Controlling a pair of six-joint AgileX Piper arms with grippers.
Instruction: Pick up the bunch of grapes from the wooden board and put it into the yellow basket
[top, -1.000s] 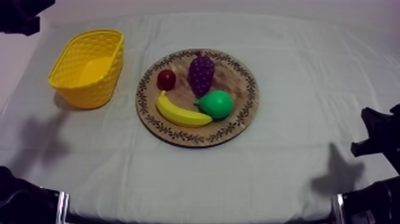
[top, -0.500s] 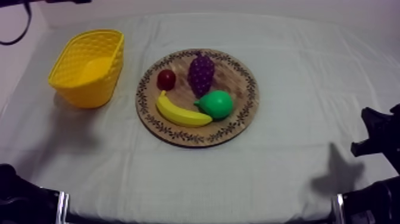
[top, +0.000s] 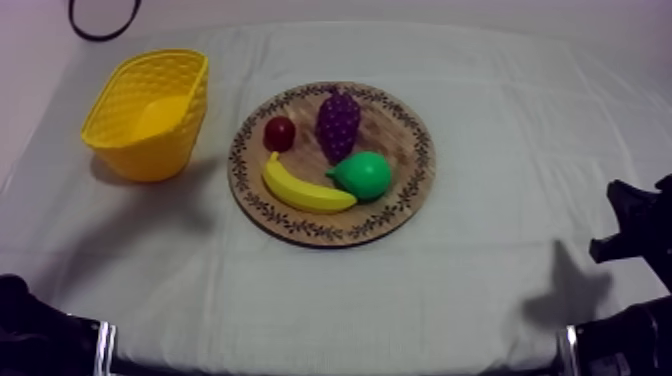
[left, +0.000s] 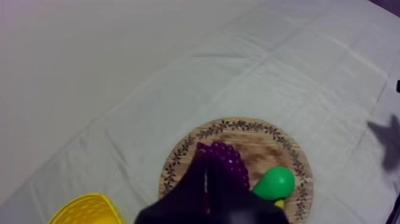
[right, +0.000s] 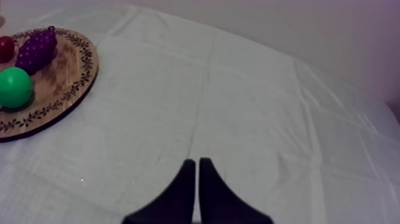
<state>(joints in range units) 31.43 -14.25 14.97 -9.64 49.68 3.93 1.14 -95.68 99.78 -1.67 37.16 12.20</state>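
Left wrist view: the left claw (left: 205, 156) is seen with its fingers pressed together into a narrow wedge, nothing held, poised over the board (left: 238, 125). The grapes (left: 233, 164) lie on the board just past the tips (partly hidden by them), the pear (left: 275, 182) beyond them to one side, the basket (left: 86, 210) off to the claw's other side. The right claw (right: 196, 162) is likewise closed and empty, over bare worktop (right: 250, 119), with the board and its grapes well away from it, off to its left.

Lab setup: cloth-covered robot table (top: 500, 150)
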